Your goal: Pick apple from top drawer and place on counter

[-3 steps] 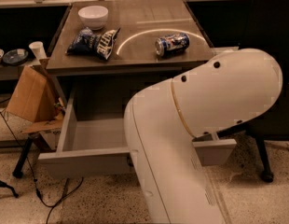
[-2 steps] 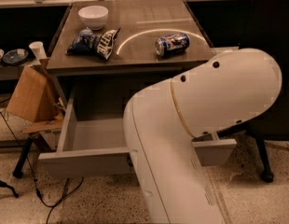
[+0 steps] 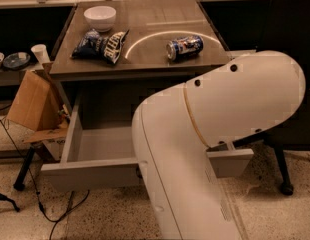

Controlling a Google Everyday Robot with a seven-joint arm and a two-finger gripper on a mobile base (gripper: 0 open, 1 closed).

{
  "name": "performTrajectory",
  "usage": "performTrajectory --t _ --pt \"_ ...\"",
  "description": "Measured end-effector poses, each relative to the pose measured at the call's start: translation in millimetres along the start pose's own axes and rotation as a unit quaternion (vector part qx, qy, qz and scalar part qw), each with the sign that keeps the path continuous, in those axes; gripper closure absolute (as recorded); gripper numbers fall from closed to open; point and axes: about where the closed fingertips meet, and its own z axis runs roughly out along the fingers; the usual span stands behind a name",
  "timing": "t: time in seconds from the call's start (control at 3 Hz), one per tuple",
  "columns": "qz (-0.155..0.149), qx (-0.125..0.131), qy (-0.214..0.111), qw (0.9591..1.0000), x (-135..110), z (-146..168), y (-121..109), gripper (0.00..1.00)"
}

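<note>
The arm (image 3: pixel 220 134) looms over the open drawer (image 3: pixel 102 145) below the counter (image 3: pixel 160 19), hiding the gripper, so its grip cannot be told.

Robotics lab or office test space. A bulky white robot arm (image 3: pixel 210 134) fills the foreground. The counter (image 3: pixel 160 59) above the open top drawer (image 3: pixel 90 174) carries staged props: bowl (image 3: pixel 100 18) at the back-left corner, chip bag (image 3: pixel 102 46), soda can (image 3: pixel 185 47). Speckled floor (image 3: pixel 115 219), loose cables (image 3: pixel 25 154), cardboard box (image 3: pixel 32 101) off the left edge, black office chair (image 3: pixel 290 84) on the right. Gripper hidden behind the arm.

Bowl (image 3: pixel 100 17), chip bag (image 3: pixel 102 46), soda can (image 3: pixel 184 47), cardboard box (image 3: pixel 32 101).
</note>
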Motion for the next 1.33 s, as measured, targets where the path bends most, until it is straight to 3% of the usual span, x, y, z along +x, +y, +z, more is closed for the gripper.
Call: performTrajectory --t 0.33,1.0,1.33 --pt "-0.006 -0.001 -0.007 1.0 0 -8 6 0.0" --pt "-0.008 0.016 -0.009 0.9998 15 -58 27 0.0" --pt "0.006 0.039 -0.011 0.9992 21 -85 27 0.0"
